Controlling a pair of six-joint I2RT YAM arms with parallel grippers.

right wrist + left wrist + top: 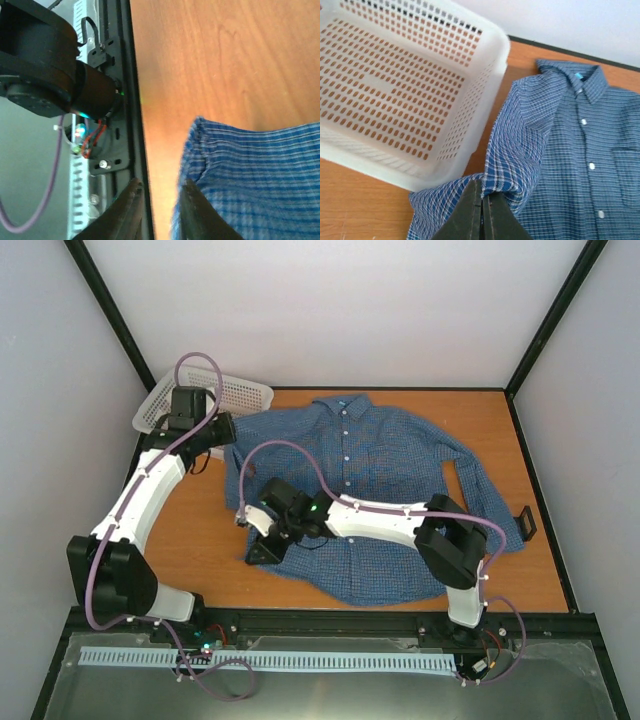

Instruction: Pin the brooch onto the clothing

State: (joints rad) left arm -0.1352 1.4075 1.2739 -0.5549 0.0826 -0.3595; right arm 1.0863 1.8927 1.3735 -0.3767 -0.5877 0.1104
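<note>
The clothing (380,480), a blue checked shirt with white buttons, lies spread out front-up on the wooden table. My left gripper (226,447) is at its left sleeve, beside the basket. In the left wrist view this gripper (481,186) is shut on a raised fold of the clothing (580,165). My right gripper (263,550) hovers over the shirt's lower left hem. In the right wrist view its jaws (160,184) stand a little apart with bare table between them, and one finger (192,205) lies against the hem (260,175). The brooch is not in view.
A white perforated basket (250,392) stands at the back left, its rim (490,55) close to the shirt's shoulder. A small black box (524,523) sits by the right sleeve's cuff. The black frame rail (131,125) runs just beside the right gripper.
</note>
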